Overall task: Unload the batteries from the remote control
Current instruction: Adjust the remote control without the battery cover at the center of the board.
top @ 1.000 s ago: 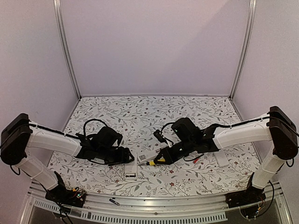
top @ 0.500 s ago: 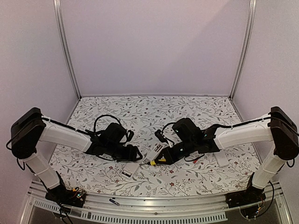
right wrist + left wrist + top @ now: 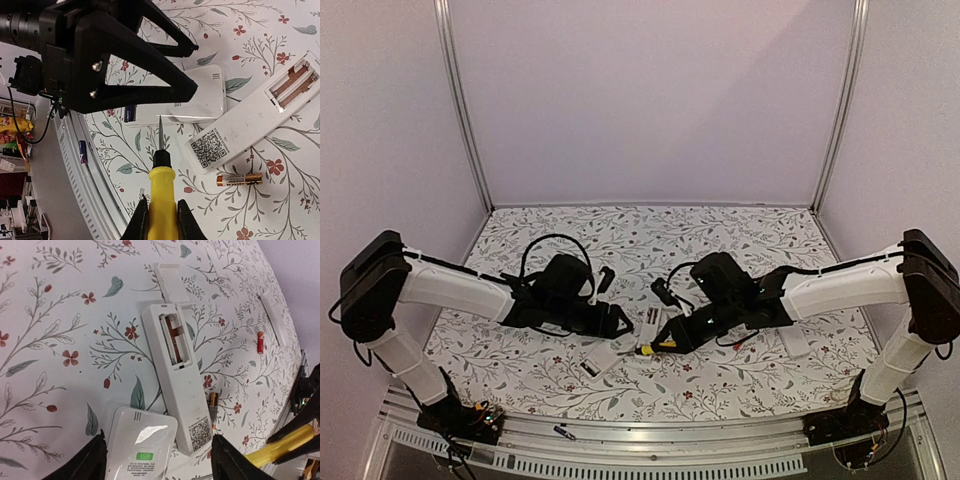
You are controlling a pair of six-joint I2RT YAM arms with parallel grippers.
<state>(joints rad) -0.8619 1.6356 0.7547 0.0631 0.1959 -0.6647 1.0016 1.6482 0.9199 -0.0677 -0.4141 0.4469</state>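
Note:
A long white remote control (image 3: 181, 390) lies face down with its battery bay open, and two red-orange batteries (image 3: 176, 338) sit inside. Its cover (image 3: 171, 282) lies just beyond it. One copper-and-dark battery (image 3: 213, 406) lies loose beside the remote's QR end, also in the right wrist view (image 3: 239, 179). A red battery (image 3: 260, 341) lies farther off. My left gripper (image 3: 160, 467) is open and straddles a second, rounded white remote (image 3: 142, 445). My right gripper (image 3: 160, 220) is shut on a yellow-handled tool (image 3: 161, 192), whose metal tip points at that rounded remote (image 3: 192, 97).
Another white cover (image 3: 274, 320) lies near the red battery. A dark battery (image 3: 83, 151) rests on the metal rail at the table's near edge. Both arms meet mid-table (image 3: 640, 335), with the left gripper (image 3: 617, 322) close to the tool.
My left arm has reached right toward the centre, and the rounded remote has turned from upright to tilted. The right arm with the tool has barely shifted.

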